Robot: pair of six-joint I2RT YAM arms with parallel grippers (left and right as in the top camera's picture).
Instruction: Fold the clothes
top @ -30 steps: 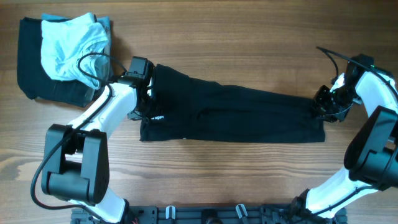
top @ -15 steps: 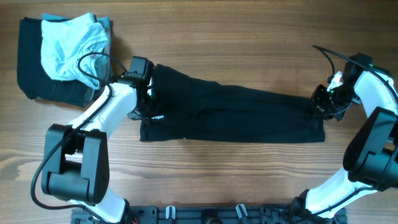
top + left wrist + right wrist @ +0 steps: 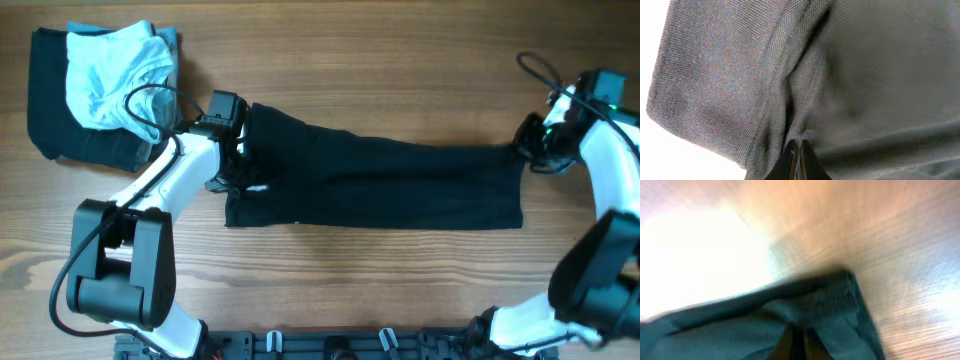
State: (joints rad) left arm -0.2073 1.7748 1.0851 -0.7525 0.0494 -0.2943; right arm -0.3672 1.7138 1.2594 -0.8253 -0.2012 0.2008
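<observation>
A long black garment point(image 3: 380, 185) lies stretched across the wooden table. My left gripper point(image 3: 238, 160) is shut on its left end; in the left wrist view the fingertips point(image 3: 799, 157) pinch a fold of dark knit cloth point(image 3: 740, 80). My right gripper point(image 3: 527, 150) is shut on the garment's right top corner and holds it lifted. In the blurred right wrist view the jaws point(image 3: 799, 342) close on a fold of dark cloth point(image 3: 805, 305) above the table.
At the back left lies a folded black garment point(image 3: 50, 110) with a crumpled light blue garment point(image 3: 110, 70) on top. A black cable point(image 3: 150, 100) loops off the left arm. Bare wood point(image 3: 400, 80) shows behind and in front of the garment.
My right gripper has moved up and to the right, pulling the garment's right top corner with it. The left gripper has stayed put, holding the left end.
</observation>
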